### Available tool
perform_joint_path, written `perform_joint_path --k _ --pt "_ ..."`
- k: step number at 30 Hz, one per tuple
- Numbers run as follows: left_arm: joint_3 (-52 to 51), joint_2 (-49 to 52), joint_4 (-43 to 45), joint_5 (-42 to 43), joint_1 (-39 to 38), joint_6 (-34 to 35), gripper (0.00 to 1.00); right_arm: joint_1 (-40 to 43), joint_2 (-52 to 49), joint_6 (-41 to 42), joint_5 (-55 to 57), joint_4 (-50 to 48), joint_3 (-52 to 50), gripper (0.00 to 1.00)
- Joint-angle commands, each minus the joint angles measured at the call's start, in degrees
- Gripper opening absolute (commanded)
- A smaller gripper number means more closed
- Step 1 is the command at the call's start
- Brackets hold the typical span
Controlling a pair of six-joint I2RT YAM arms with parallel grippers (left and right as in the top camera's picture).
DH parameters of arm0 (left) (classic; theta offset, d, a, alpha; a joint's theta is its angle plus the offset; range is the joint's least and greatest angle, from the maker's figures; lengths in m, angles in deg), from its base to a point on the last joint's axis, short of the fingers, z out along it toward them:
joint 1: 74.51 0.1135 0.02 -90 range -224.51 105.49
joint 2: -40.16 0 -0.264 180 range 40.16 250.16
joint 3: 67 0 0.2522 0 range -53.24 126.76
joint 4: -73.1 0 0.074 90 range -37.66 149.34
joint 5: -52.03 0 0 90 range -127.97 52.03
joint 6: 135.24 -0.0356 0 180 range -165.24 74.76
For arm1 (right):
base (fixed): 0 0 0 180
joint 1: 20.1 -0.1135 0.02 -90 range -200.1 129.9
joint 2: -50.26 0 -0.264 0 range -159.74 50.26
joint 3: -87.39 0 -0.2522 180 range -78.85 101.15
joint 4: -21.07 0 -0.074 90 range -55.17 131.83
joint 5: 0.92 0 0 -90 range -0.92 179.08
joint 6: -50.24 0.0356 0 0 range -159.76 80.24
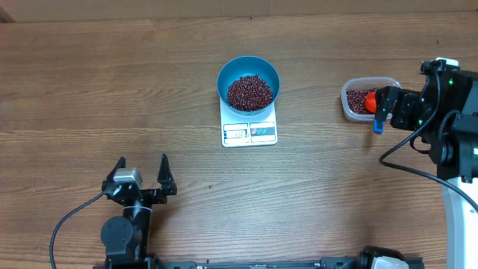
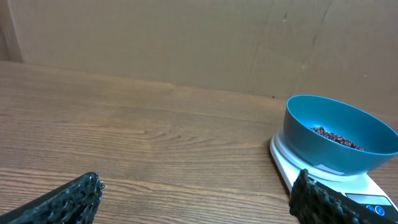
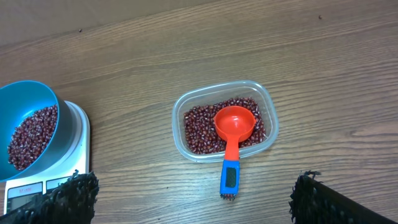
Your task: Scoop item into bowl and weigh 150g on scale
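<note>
Right wrist view: scoop point(image 3: 233, 126) lies loose in bean-filled tub point(image 3: 184, 144); overhead half hides it. Bowl point(image 1: 249, 66) of beans point(image 1: 249, 93) on scale point(image 1: 249, 132). Left hand point(image 1: 142, 160), right hand point(image 3: 194, 186) wide open, empty.

On my feed the bowl point(image 1: 225, 77) is bright blue and the beans point(image 1: 249, 93) are dark maroon with pale flecks. The scale point(image 1: 249, 134) is white, with a grey display and a blue-tinted label panel. The tub point(image 3: 179, 122) is clear. The scoop point(image 3: 234, 124) is orange-red, its handle tipped blue and black. The table point(image 1: 112, 90) is brown, streaky-grained wood.
</note>
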Motion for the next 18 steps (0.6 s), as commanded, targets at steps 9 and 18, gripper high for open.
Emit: perform_joint_path --k 9,18 --pt "-0.2 -0.6 -0.1 0.0 -0.1 0.7 0.99 0.2 1.4 -0.1 -0.3 -0.2 1.1 1.0" --pt "-0.2 -0.6 -0.1 0.0 -0.1 0.7 0.99 0.2 12.5 -0.1 -0.3 -12.7 -11.7 1.0"
